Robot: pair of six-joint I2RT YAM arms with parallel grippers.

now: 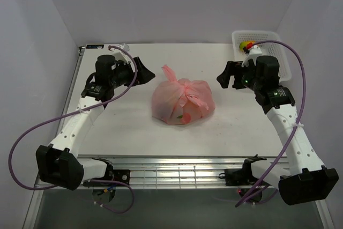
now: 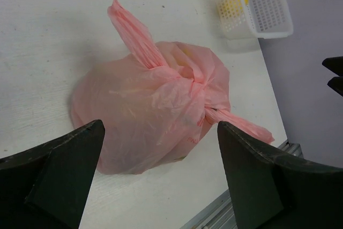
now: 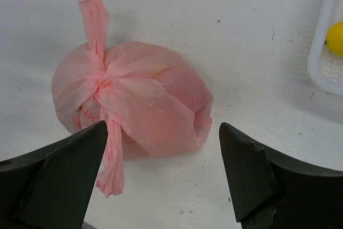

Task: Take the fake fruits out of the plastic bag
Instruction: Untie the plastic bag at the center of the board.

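Observation:
The pink plastic bag (image 1: 182, 101) lies tied shut in the middle of the table, its two handle tails sticking out from the knot. It also shows in the left wrist view (image 2: 153, 111) and the right wrist view (image 3: 134, 97). The fake fruits inside show only as faint shapes through the plastic. My left gripper (image 1: 148, 73) hovers open just left of the bag, apart from it. My right gripper (image 1: 221, 77) hovers open just right of the bag, apart from it. Both are empty.
A white lattice basket (image 1: 275, 45) stands at the back right corner with yellow fruit (image 1: 247, 45) in it; it also shows in the left wrist view (image 2: 265, 9) and the right wrist view (image 3: 321, 63). The table's metal front rail (image 1: 177, 170) runs along the near edge.

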